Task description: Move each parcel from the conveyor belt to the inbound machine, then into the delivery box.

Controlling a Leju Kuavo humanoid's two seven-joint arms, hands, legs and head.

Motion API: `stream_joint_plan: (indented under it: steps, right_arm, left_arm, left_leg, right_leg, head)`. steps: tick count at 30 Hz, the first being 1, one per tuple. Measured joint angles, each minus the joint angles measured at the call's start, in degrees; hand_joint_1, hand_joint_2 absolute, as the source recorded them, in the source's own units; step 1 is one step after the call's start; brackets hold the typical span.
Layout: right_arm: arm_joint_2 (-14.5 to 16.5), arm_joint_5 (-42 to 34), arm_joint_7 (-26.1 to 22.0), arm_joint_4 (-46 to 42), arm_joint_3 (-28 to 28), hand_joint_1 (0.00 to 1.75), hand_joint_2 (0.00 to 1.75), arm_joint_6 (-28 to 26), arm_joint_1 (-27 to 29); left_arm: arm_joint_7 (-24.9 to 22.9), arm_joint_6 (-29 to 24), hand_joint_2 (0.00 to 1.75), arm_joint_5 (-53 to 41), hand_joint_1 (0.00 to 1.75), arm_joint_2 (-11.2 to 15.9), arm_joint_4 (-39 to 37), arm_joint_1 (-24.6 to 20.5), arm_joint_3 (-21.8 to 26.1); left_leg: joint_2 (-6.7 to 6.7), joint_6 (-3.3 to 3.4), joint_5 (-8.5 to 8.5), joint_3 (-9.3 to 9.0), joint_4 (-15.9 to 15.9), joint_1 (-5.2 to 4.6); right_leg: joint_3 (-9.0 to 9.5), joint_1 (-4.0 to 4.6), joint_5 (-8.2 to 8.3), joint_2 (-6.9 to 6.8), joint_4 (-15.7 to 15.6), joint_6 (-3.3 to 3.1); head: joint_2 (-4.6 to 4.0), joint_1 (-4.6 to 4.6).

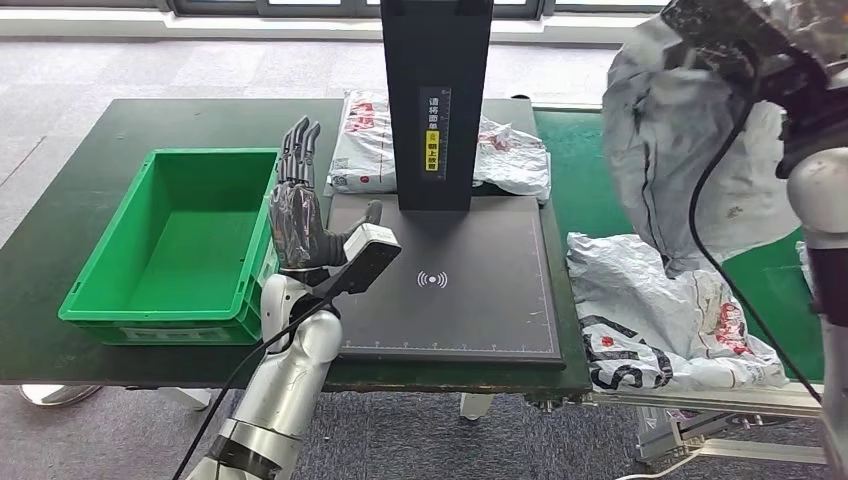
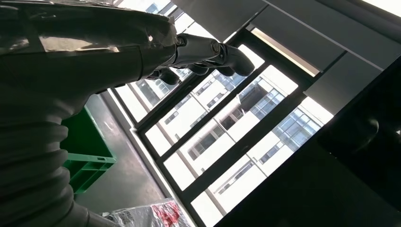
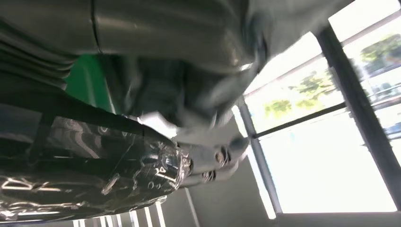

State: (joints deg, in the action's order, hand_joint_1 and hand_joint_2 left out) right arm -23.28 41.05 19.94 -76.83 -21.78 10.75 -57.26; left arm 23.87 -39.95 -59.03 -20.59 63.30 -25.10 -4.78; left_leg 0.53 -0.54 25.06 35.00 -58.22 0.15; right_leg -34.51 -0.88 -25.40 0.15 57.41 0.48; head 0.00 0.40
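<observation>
High at the right, my right hand point(image 1: 760, 45) grips a crumpled grey parcel point(image 1: 690, 150) that hangs above the green conveyor belt point(image 1: 580, 180). The right wrist view shows the same grey parcel point(image 3: 198, 94), blurred, against that hand point(image 3: 208, 163). A second grey-and-white parcel point(image 1: 660, 320) lies on the belt's near end. The black inbound machine point(image 1: 450, 290) has a flat pad and a dark column. My left hand point(image 1: 300, 200) stands upright beside its left edge, fingers straight and apart, holding nothing; its fingers point(image 2: 203, 52) point toward the windows.
A green delivery box point(image 1: 170, 250) stands left of the machine, its corner point(image 2: 87, 149) close to my left arm. A white parcel with red print point(image 1: 365, 140) lies behind the column, with another parcel point(image 1: 510, 155) to its right. The dark table's front edge is near.
</observation>
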Motion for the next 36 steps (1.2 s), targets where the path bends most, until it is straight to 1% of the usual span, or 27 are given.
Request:
stream_joint_plan:
  steps: [1, 4, 6, 9, 11, 17, 22, 24, 26, 29, 30, 32, 34, 36]
  right_arm:
    - [0.9, 1.7, 0.6, 1.1, -0.7, 0.00, 0.00, -1.3, 0.0]
    - [3.8, 8.3, 2.5, 3.5, -1.9, 0.00, 0.00, -7.7, 0.4]
    - [6.2, 10.3, 2.6, 4.5, -2.4, 0.00, 0.00, -9.8, 1.4]
    - [9.4, 11.5, 2.0, 5.6, -3.0, 0.00, 0.00, -10.7, 3.6]
    - [11.0, 11.8, 1.7, 6.1, -3.4, 0.00, 0.00, -10.9, 4.7]
    - [13.6, 12.5, 1.4, 7.2, -3.7, 0.00, 0.00, -11.0, 6.1]
    - [16.8, 15.8, -0.1, 7.7, -4.1, 0.00, 0.00, -11.4, 7.9]
    - [18.1, 17.1, -0.5, 7.8, -4.6, 0.00, 0.87, -12.4, 8.5]
    - [19.1, 18.9, -1.2, 7.4, -4.8, 0.00, 1.75, -15.6, 9.7]
    - [19.5, 21.9, -2.7, 3.8, -4.8, 0.00, 1.75, -22.8, 14.6]
    - [19.2, 22.5, -3.0, 2.3, -4.8, 0.00, 1.75, -24.2, 17.0]
    - [18.6, 23.0, -3.3, -0.3, -4.8, 0.00, 1.75, -25.4, 22.3]
    - [18.0, 23.1, -3.5, -2.0, -4.6, 0.00, 0.87, -25.8, 26.9]
    - [17.7, 23.2, -3.3, -3.2, -4.2, 0.00, 0.87, -25.7, 29.6]
  left_arm:
    - [-0.2, 0.0, 1.75, 0.2, 0.00, 0.0, 0.2, 0.0, -0.2]
    - [-1.0, 0.0, 1.75, 1.7, 0.00, 0.0, 1.4, 0.0, -0.9]
    - [-1.5, 0.0, 1.75, 2.4, 0.00, 0.0, 2.4, 0.0, -1.6]
    - [-1.7, 0.0, 1.75, 2.7, 0.00, 0.0, 3.5, 0.1, -2.1]
    - [-1.6, 0.0, 1.75, 2.8, 0.00, 0.0, 3.9, 0.1, -2.1]
    - [-1.2, 0.0, 1.75, 3.3, 0.00, 0.0, 4.4, 0.2, -2.2]
    - [-0.1, 0.0, 1.75, 5.7, 0.00, 0.0, 4.3, 0.1, -2.3]
    - [0.3, 0.0, 1.75, 6.0, 0.00, 0.0, 4.2, 0.1, -2.4]
    - [1.2, 0.0, 1.75, 6.4, 0.00, 0.1, 4.1, 0.1, -2.2]
    - [3.0, 0.0, 1.75, 7.0, 0.00, 0.2, 4.3, 0.7, -1.3]
    - [3.5, 0.0, 1.75, 7.0, 0.00, 0.4, 4.5, 1.0, -0.7]
    - [4.2, 0.0, 1.75, 7.0, 0.00, 0.6, 5.0, 1.8, 0.5]
    - [4.6, 0.0, 1.75, 7.0, 0.00, 0.9, 5.5, 2.4, 1.4]
    - [4.7, 0.0, 1.75, 6.9, 0.00, 1.0, 5.8, 2.6, 2.0]
  left_leg:
    - [0.09, 0.00, -0.03, 0.04, 0.0, 0.01]
    - [0.30, -0.01, -0.08, 0.11, 0.0, 0.04]
    - [0.22, -0.03, -0.05, 0.09, 0.0, 0.05]
    - [0.21, -0.04, -0.03, 0.09, 0.0, 0.05]
    - [0.27, -0.04, -0.03, 0.10, 0.0, 0.05]
    - [0.28, -0.04, -0.03, 0.12, 0.0, 0.03]
    - [0.25, -0.04, -0.03, 0.12, 0.0, 0.03]
    - [0.26, -0.04, -0.03, 0.12, 0.0, 0.04]
    - [0.28, -0.05, -0.04, 0.11, 0.0, 0.07]
    - [0.33, -0.07, -0.01, 0.08, 0.0, 0.10]
    - [0.33, -0.08, 0.01, 0.07, 0.0, 0.10]
    - [0.32, -0.07, 0.06, 0.08, 0.0, 0.08]
    - [0.32, -0.04, 0.08, 0.12, 0.0, 0.05]
    - [0.29, -0.04, 0.09, 0.12, 0.0, 0.04]
  right_leg:
    - [0.00, 0.02, 0.00, -0.11, 0.0, 0.00]
    - [0.00, 0.04, -0.03, -0.30, 0.0, -0.02]
    - [-0.01, 0.05, -0.04, -0.19, 0.0, -0.04]
    - [-0.03, 0.04, -0.05, -0.18, 0.0, -0.04]
    - [-0.03, 0.04, -0.05, -0.24, 0.0, -0.04]
    - [-0.03, 0.02, -0.05, -0.26, 0.0, -0.04]
    - [-0.04, 0.03, -0.05, -0.23, 0.0, -0.04]
    - [-0.06, 0.04, -0.05, -0.23, 0.0, -0.04]
    - [-0.06, 0.06, -0.06, -0.26, 0.0, -0.05]
    - [-0.03, 0.09, -0.13, -0.30, 0.0, -0.06]
    - [-0.02, 0.08, -0.15, -0.30, 0.0, -0.07]
    - [-0.01, 0.07, -0.17, -0.29, 0.0, -0.06]
    - [-0.03, 0.04, -0.19, -0.29, 0.0, -0.05]
    - [-0.06, 0.03, -0.19, -0.24, -0.1, -0.04]
  head:
    - [0.00, 0.01]
    - [0.00, 0.01]
    - [0.00, 0.01]
    - [0.00, 0.00]
    - [0.00, 0.01]
    - [0.00, 0.01]
    - [0.00, 0.00]
    - [0.00, -0.01]
    - [0.00, -0.01]
    - [0.00, -0.01]
    - [0.00, -0.01]
    - [0.00, 0.00]
    - [0.00, 0.01]
    - [0.00, 0.01]
